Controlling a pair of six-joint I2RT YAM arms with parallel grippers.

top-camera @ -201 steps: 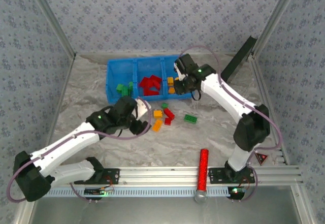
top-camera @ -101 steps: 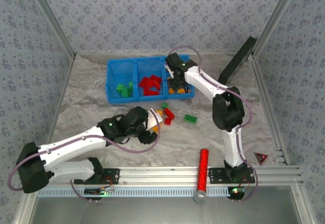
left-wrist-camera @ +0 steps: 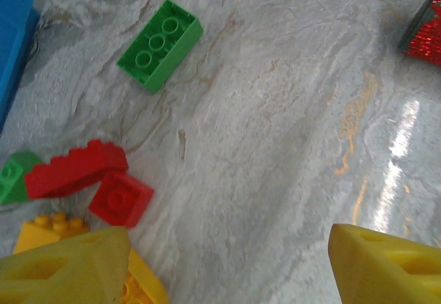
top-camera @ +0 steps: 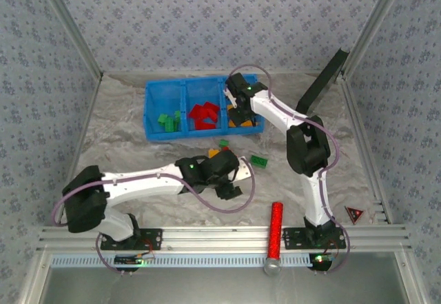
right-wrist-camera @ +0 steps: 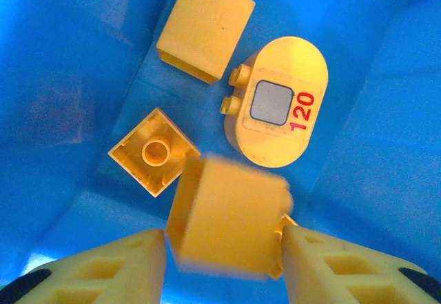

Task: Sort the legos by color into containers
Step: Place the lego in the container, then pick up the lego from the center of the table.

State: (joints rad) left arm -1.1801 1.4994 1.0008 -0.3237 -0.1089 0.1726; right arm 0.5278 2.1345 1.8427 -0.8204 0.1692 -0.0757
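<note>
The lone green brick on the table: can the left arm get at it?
Probably yes: the green brick lies alone on bare table, ahead of the left arm's open jaws, nothing between.

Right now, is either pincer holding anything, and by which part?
Left pincer: open, nothing held. Right pincer: a blurred orange-yellow brick sits between its fingers, side faces toward them; gripped or loose, it cannot be told.

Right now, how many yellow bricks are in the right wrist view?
5: a tall one at top, the rounded 120 piece, an upturned square, a blurred one between the fingers, and one partly hidden behind it. Others may be hidden.
</note>
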